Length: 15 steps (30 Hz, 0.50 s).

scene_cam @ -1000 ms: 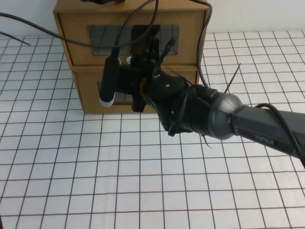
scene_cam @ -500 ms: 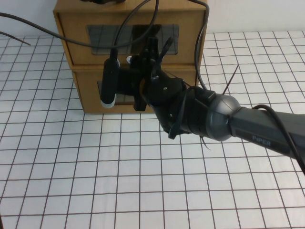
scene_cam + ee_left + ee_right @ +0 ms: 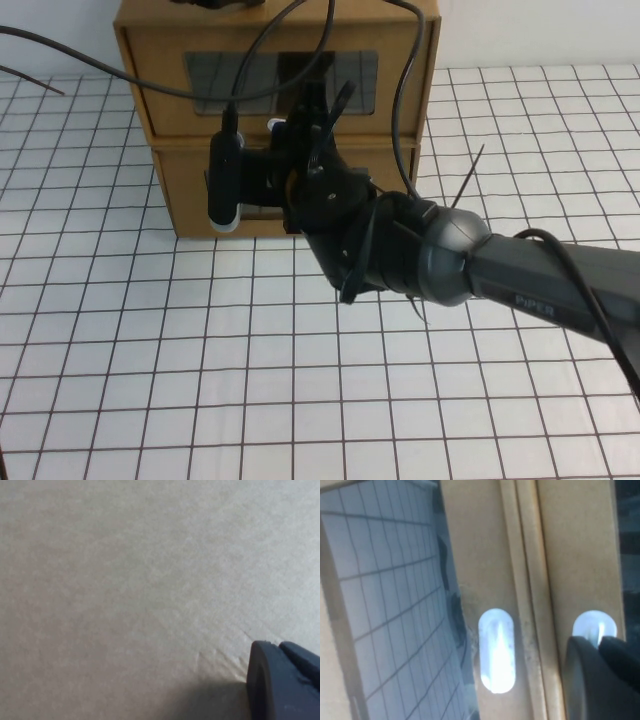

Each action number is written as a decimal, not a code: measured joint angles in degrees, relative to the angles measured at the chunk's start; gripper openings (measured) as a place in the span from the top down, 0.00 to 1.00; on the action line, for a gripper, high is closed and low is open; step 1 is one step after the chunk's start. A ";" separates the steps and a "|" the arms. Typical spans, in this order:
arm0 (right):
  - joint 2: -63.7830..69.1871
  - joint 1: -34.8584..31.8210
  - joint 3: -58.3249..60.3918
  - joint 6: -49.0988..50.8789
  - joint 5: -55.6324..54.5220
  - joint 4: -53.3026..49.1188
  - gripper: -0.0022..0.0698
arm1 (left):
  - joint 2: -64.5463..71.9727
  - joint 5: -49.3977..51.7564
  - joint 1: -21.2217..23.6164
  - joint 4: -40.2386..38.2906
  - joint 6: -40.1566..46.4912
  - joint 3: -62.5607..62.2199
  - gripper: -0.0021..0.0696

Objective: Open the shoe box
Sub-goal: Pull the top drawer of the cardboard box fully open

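Two brown cardboard shoe boxes [image 3: 275, 45] are stacked at the back of the table, each with a windowed drawer front. My right gripper [image 3: 322, 100] reaches from the right and presses against the fronts near the seam between them. In the right wrist view the right gripper [image 3: 600, 640] is shut on a white handle [image 3: 594, 622] beside a dark window. A second white handle [image 3: 496, 650] is fixed on the other side of the seam. My left gripper [image 3: 280, 647] is shut and rests close over plain cardboard [image 3: 125, 580].
The boxes stand on a white gridded tabletop [image 3: 200, 360]. Black cables [image 3: 100, 62] loop across the upper box front. The right arm's dark body [image 3: 440, 260] and its wrist camera [image 3: 222, 185] hide most of the lower box front.
The right gripper's fingers have closed on the white handle. The right arm has shifted slightly to the left and back from the boxes.
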 joint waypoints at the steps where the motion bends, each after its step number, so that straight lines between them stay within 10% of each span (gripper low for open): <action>1: 0.00 0.38 0.00 -0.89 0.54 0.71 0.96 | 0.00 0.23 0.00 0.00 -0.12 0.00 0.97; 15: -8.11 4.69 8.56 -4.16 3.31 8.15 0.96 | 0.00 1.79 0.00 -0.46 -1.08 0.00 0.97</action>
